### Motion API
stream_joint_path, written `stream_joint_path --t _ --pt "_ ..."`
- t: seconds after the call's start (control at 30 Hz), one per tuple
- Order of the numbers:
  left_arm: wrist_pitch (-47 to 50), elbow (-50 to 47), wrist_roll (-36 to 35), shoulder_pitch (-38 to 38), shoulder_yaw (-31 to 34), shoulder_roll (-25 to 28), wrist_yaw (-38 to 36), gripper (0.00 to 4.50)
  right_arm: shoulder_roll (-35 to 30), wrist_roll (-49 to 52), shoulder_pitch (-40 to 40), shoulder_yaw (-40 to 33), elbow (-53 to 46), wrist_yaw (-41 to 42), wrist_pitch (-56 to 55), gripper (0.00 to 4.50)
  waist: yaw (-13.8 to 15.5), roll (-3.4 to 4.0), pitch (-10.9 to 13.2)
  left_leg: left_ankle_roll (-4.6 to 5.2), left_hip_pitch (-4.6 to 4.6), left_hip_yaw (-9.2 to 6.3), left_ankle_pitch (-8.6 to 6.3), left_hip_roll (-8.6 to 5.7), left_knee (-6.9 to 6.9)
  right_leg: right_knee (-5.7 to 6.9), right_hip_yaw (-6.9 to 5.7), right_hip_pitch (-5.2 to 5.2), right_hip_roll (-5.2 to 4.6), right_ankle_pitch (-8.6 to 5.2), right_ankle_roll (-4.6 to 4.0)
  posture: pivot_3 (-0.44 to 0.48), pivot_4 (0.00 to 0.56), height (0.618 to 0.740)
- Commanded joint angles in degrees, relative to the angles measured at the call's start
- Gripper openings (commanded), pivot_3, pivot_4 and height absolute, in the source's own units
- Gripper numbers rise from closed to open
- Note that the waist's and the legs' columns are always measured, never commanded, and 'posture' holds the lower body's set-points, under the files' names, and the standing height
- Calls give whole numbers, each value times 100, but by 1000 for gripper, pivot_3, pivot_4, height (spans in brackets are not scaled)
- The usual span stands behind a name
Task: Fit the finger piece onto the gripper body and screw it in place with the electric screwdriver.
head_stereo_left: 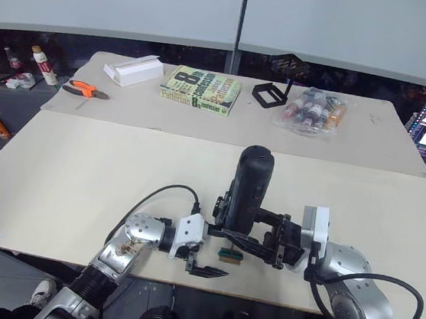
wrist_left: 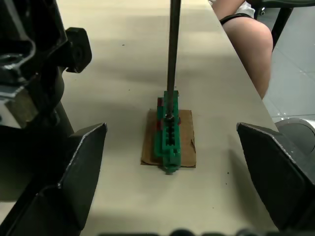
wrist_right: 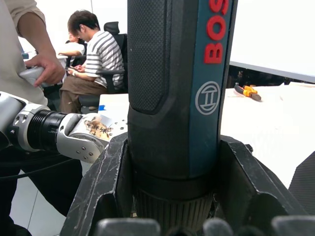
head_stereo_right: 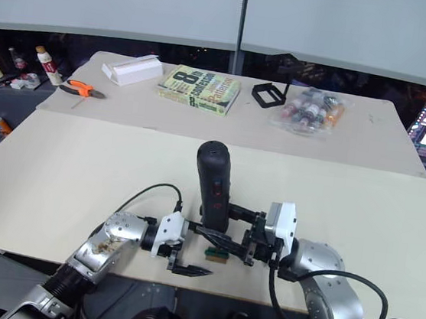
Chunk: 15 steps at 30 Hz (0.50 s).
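The right claw (head_stereo_right: 253,245) clamps the electric screwdriver (head_stereo_right: 214,187) upright, its bit resting on the green-and-tan block (wrist_left: 169,142) at the counter's (head_stereo_left: 81,168) near edge, the left claw (head_stereo_left: 204,270) spread wide beside that block; screwing seems unfinished.

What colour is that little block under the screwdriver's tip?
The little block is green, resting on a tan base; the left wrist view shows it best.

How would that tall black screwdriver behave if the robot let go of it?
The electric screwdriver stands upright on a thin bit, so it would probably topple. Being round, it might then roll. It looks thick, likely heavy for its size. The right gripper clamps it now.
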Motion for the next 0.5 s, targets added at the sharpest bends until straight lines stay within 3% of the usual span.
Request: stream_joint_path --t 0.03,0.5 --pt "44 -59 -10 40 -49 -20 31 4463 -61 -111 -23 50 -29 -74 18 1922 0 0 0 0 0 0 0 0 0 0 0 0 0 0 0 0 150 740" --pt "35 -52 -19 8 -32 -32 42 4463 -187 -42 35 92 -153 -152 185 1922 0 0 -1 1 4 -1 -1 1 -1 -1 0 4 -2 0 0 0 150 740"
